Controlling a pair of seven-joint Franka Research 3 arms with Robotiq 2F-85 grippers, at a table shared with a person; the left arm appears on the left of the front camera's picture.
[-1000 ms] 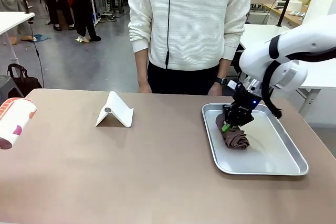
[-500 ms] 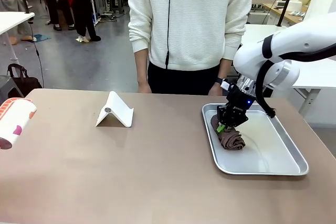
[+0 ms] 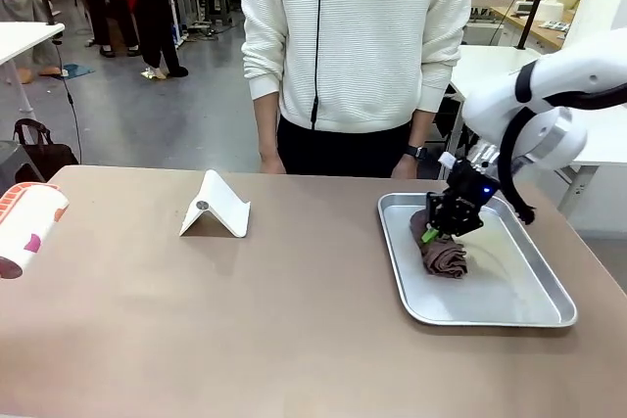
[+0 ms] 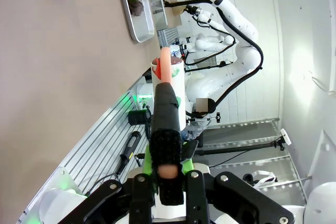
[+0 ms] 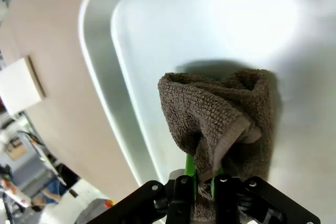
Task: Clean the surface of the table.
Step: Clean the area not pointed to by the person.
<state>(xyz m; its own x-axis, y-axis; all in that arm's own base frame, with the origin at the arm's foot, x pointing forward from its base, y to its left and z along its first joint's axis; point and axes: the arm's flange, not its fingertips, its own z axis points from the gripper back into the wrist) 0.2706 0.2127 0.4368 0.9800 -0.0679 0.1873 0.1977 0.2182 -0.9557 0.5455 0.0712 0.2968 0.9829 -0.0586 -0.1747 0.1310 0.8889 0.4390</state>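
Close in, the right wrist view showed the right gripper point(image 5: 202, 174) pinched narrow on a fold of the brown towel point(image 5: 220, 114). The left wrist view showed the left gripper point(image 4: 167, 90) clamped on a white-and-coral object point(image 4: 173, 72). The front view added the wide brown table point(image 3: 245, 320), with the right arm angled down into the tray point(image 3: 509, 312) at its right.

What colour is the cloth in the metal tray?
The cloth is dull brown terry; the right wrist view shows it best.
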